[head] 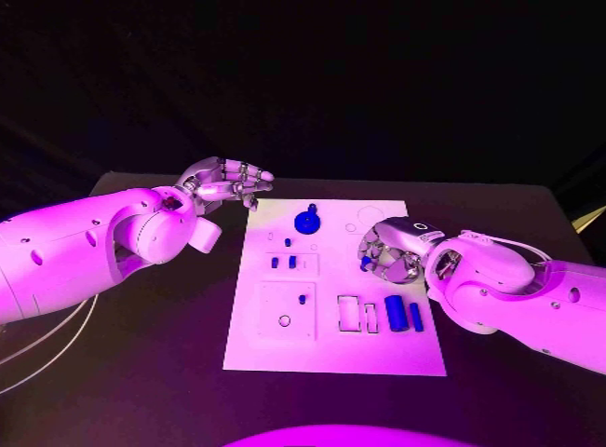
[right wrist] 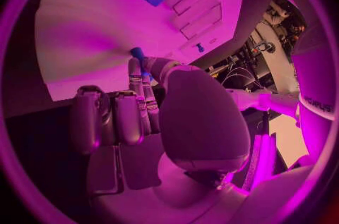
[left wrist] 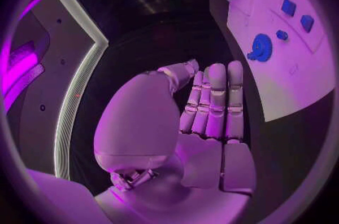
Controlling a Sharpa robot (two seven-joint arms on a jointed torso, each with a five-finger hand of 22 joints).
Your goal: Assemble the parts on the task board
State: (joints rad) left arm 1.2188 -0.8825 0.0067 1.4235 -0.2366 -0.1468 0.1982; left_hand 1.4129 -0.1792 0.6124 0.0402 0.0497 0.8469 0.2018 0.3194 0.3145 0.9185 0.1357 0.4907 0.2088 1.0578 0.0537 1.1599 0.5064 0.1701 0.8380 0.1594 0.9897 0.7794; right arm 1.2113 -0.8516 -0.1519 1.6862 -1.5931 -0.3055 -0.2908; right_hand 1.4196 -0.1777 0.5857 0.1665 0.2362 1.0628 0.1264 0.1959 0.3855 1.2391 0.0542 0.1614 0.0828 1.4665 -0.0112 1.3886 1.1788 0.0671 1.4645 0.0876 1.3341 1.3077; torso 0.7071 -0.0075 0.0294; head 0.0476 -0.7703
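White task board [head: 332,358] lying in the middle of the black table [head: 141,372], its long axis running near to far. Blue parts on the board: one round gear-like piece [head: 308,223] toward the far end; two small pegs [head: 284,263] side by side left of centre; two upright-lying cylinders [head: 405,315] near the right edge, long axes near to far, the left one thicker. Further tiny blue specks on the board are too small to identify. Right hand [head: 387,253] over the board's right edge, pinching a small blue part [right wrist: 137,55] between thumb and fingertips; the part is mostly hidden, so its shape and direction cannot be told. Left hand [head: 226,181] off the board, beyond its far-left corner, holding nothing, fingers pressed together side by side and bent toward the thumb.
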